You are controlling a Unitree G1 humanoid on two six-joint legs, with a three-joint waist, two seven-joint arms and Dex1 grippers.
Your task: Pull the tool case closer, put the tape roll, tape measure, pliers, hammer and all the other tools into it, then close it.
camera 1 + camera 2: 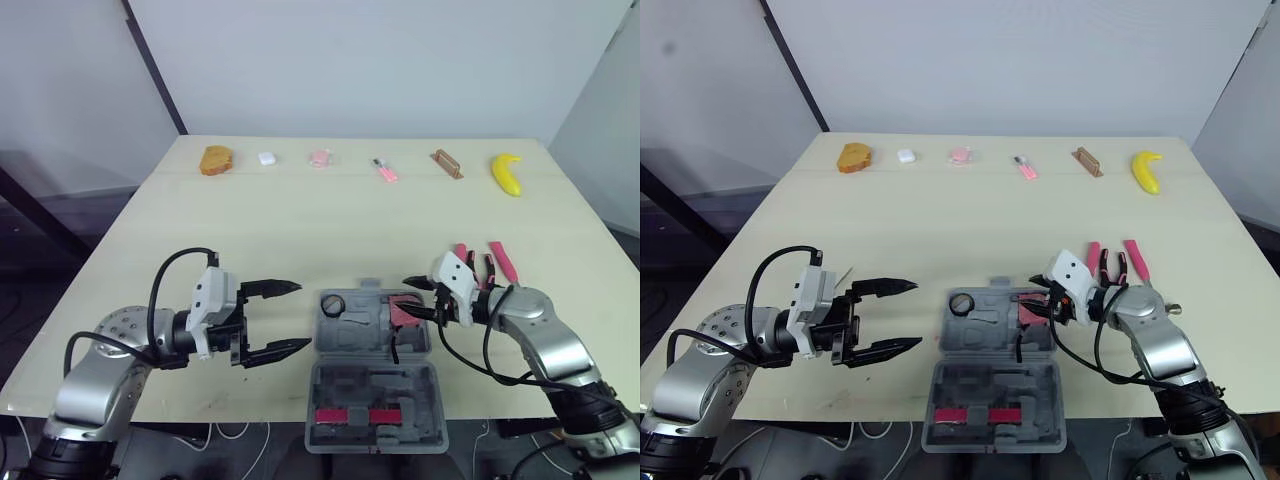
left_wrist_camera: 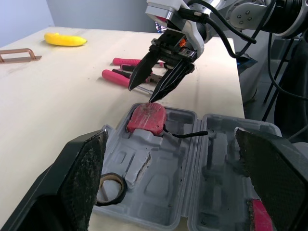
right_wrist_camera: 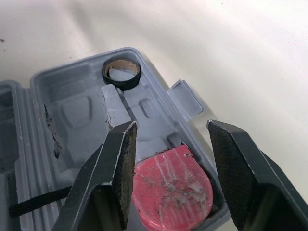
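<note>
The grey tool case lies open at the table's near edge, its lid hanging toward me. A black tape roll sits in the tray's far left corner. The red tape measure rests in the far right corner, its black strap trailing across the tray. My right gripper hovers half open just over the tape measure, both fingers clear of it. Pink-handled pliers lie on the table behind my right wrist. To the left of the case, my left gripper is open with nothing in it.
Along the table's far edge lie a brown pastry, a white earbud case, two small pink items, a brown handle-like piece and a banana. Bare tabletop separates that row from the case.
</note>
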